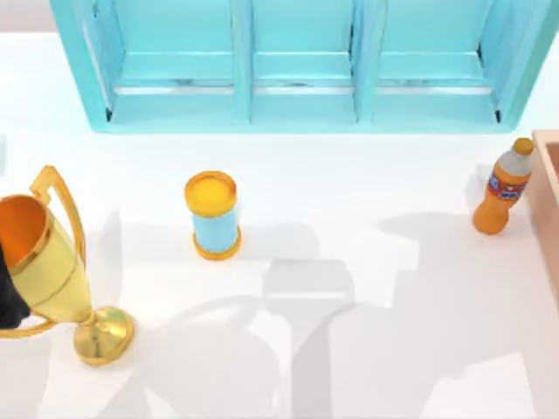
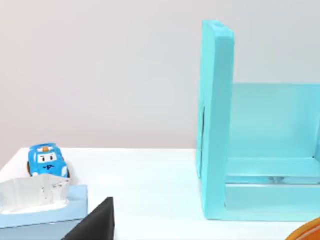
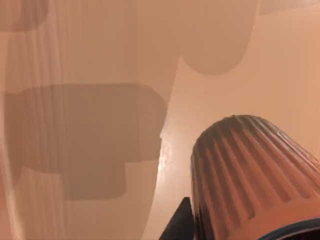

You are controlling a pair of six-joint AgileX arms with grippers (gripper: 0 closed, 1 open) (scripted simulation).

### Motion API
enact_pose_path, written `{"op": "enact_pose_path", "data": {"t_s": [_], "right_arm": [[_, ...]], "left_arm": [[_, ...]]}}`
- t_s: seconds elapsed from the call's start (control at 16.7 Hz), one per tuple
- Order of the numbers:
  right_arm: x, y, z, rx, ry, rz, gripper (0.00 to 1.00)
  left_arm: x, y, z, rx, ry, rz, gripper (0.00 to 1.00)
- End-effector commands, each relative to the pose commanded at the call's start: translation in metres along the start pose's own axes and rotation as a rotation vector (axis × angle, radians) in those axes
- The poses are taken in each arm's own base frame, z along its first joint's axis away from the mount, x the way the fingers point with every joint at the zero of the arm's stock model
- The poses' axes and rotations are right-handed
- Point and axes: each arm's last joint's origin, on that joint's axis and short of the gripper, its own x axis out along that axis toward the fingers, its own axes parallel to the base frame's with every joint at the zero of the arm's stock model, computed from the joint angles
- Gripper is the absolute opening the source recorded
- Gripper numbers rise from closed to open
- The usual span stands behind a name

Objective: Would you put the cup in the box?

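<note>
Right wrist view, lower right: the ribbed copper-brown cup [image 3: 255, 175] hangs over the peach box's [image 3: 90, 125] interior, awaiting release; finger state unclear.

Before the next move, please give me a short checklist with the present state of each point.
1. Cup close at the right wrist camera: ok, its ribbed side rises right in front.
2. Cup over the box: ok, peach surfaces lie all around it.
3. Cup resting on the box floor: cannot tell.
4. Right gripper's hold on the cup: cannot tell.
5. Orange bottle clear of the box wall: ok, upright just beside it.
6. Left arm out of the way: ok, its camera faces the turquoise cabinet.
</note>
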Motion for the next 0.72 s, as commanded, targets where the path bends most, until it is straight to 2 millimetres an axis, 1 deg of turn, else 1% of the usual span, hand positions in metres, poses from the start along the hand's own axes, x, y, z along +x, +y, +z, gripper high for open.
{"op": "enact_pose_path", "data": {"t_s": [0.36, 0.42, 0.72], "right_arm": [[0.0, 0.0, 0.0, 0.0, 0.0, 0.0, 0.98], [0.0, 0.0, 0.0, 0.0, 0.0, 0.0, 1.0], [0.0, 0.0, 0.0, 0.0, 0.0, 0.0, 1.0]], "left_arm": [[0.0, 0.0, 0.0, 0.0, 0.0, 0.0, 1.0], [0.0, 0.0, 0.0, 0.0, 0.0, 0.0, 1.0], [0.0, 0.0, 0.0, 0.0, 0.0, 0.0, 1.0]]}}
